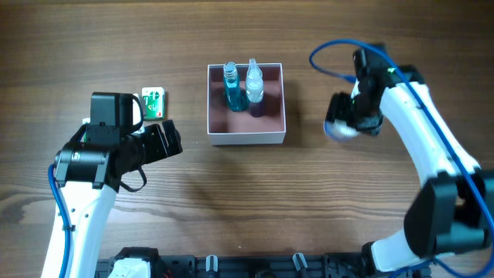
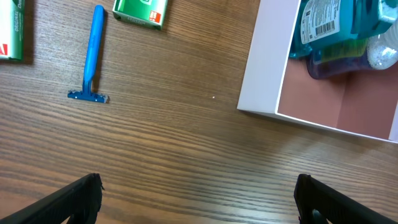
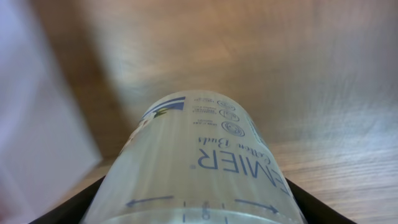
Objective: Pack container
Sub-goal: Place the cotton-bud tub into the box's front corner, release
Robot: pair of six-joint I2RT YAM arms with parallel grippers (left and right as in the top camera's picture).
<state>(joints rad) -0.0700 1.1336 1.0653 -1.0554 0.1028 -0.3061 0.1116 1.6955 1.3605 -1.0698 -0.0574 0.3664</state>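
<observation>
Two arms in play, one loaded and one not. Out on the left, a blue razor (image 2: 93, 53) and a green packet (image 2: 141, 12) lie loose on the table (image 1: 231, 201). The left gripper (image 1: 171, 141) hovers just beside them, jaws spread wide with nothing between them.

Moving to centre, the container (image 1: 246, 139) sits flat on the wood between the two grippers. A blue bottle (image 1: 231, 86) and a clear bottle (image 1: 254, 89) stand side by side in its far half. The near half shows bare pink floor, and that looks like the free slot.

Over on the right, the right gripper (image 1: 343, 123) is clamped on a translucent tub (image 3: 205, 162) of cotton buds, which fills the wrist view with a finger on each flank. The tub is clear of the table.

Here's the relation that matters: the container lies to that gripper's own left, near but apart, with open table between the tub and the right wall. The left gripper stands about as close on the other side, but it carries nothing. So the likely move is the right arm's, I'd say: travel left over the wall, and drop into the near half, clear of the bottles.
</observation>
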